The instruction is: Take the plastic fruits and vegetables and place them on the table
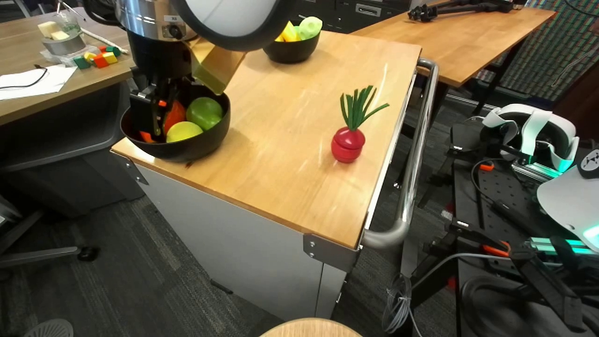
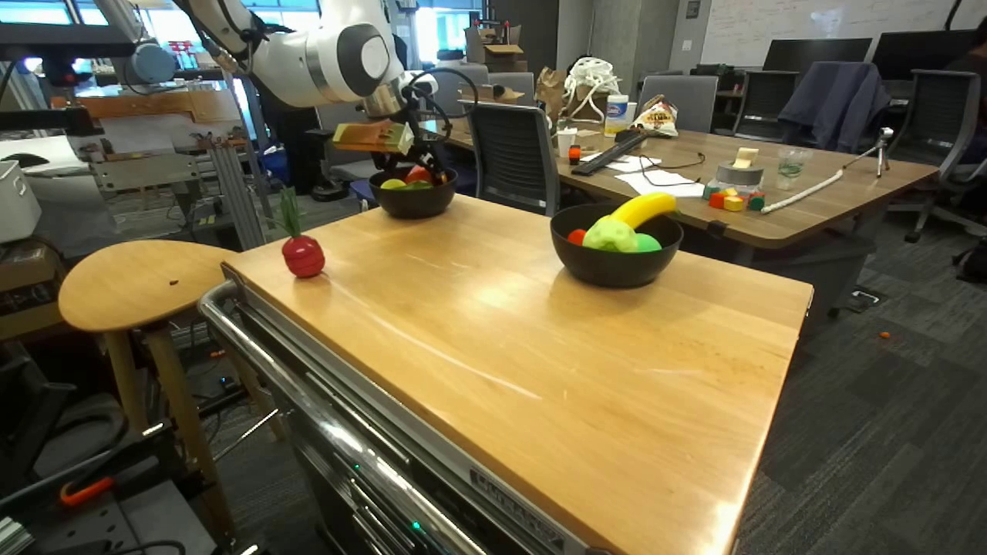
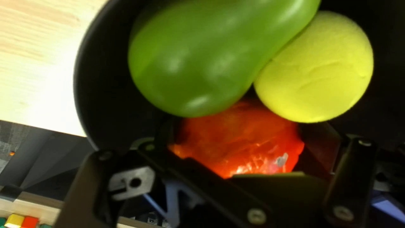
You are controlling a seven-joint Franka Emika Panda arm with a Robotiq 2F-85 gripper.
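In the wrist view my gripper point(image 3: 250, 142) reaches down into a black bowl, its jaws wide apart on either side of an orange-red piece point(image 3: 231, 136). A dark gap shows between that piece and the right finger; on the left I cannot tell if they touch. A green pear-shaped piece point(image 3: 202, 60) and a round yellow one point(image 3: 316, 69) lie against it. On the table point(image 1: 281, 154) a red radish with green leaves point(image 1: 348, 145) stands upright. In an exterior view a second bowl holds a yellow banana point(image 2: 644, 208), a yellow-green piece point(image 2: 609, 235), a green piece point(image 2: 648, 243) and a red one point(image 2: 577, 237).
The near black bowl point(image 1: 206, 142) sits at a table corner, its wall close around my fingers. A second black bowl point(image 2: 617, 270) stands farther along the top. A metal bar point(image 1: 414, 173) runs along one side. A wooden stool point(image 2: 146, 281) and another desk point(image 2: 779, 208) are nearby.
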